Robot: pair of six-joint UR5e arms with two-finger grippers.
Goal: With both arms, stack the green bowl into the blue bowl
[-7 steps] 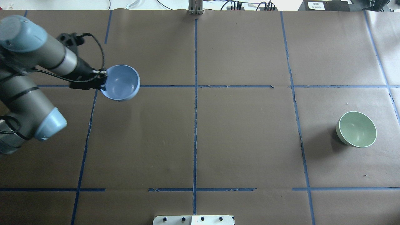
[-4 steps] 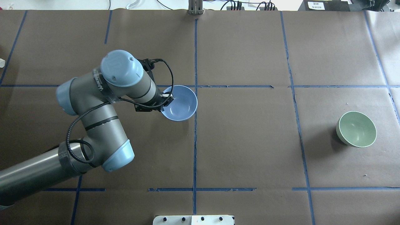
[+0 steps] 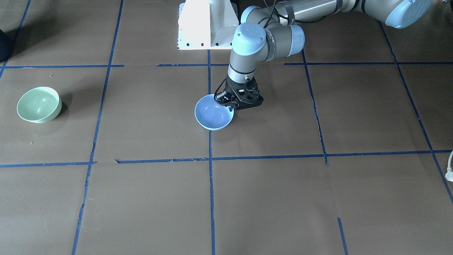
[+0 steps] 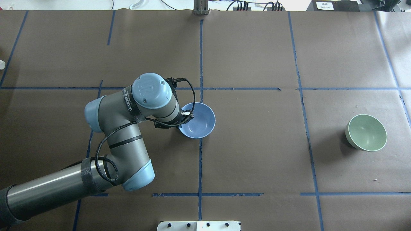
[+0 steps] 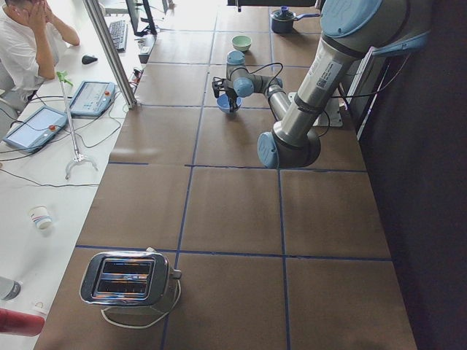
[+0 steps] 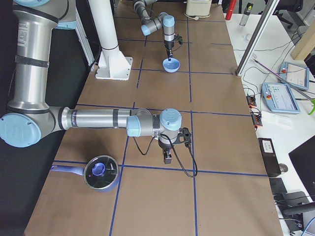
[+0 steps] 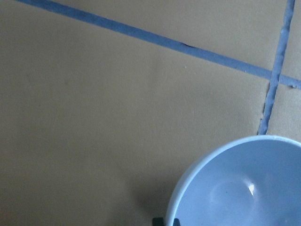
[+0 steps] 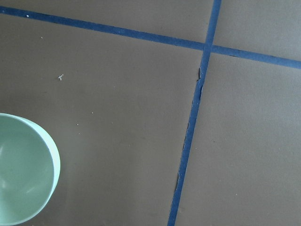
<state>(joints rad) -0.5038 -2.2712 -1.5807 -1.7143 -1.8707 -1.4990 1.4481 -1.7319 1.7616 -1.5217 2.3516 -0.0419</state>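
From across the tabletop [image 3: 283, 191], which is covered in brown paper, the small, round, glossy pale periwinkle-blue bowl [image 3: 213, 116] is straight out in front of the white pedestal [image 3: 207, 24]. The black two-finger left tool [image 3: 231, 107] is clamped on its rim, and whether the bowl touches the paper cannot be told. The matching small, round, pale mint-green bowl [image 3: 38, 104] stands upright, alone, far out to the pedestal's right-arm side. From overhead, the left tool [image 4: 185, 116] pinches the blue bowl [image 4: 198, 121] on the rim that faces the left arm, and the green bowl [image 4: 366, 132] is well apart from it. From the left end, the blue bowl [image 5: 229, 103] shows small, with the green bowl [image 5: 241, 42] farther on. From the right end, the right tool [image 6: 167, 158] points down at the paper, out from the pedestal [image 6: 110, 59]; I cannot tell whether it is open or closed. The left wrist camera shows the blue bowl [image 7: 244, 188] filling its lower right corner. The right wrist camera shows the green bowl [image 8: 23, 179] at its left edge.
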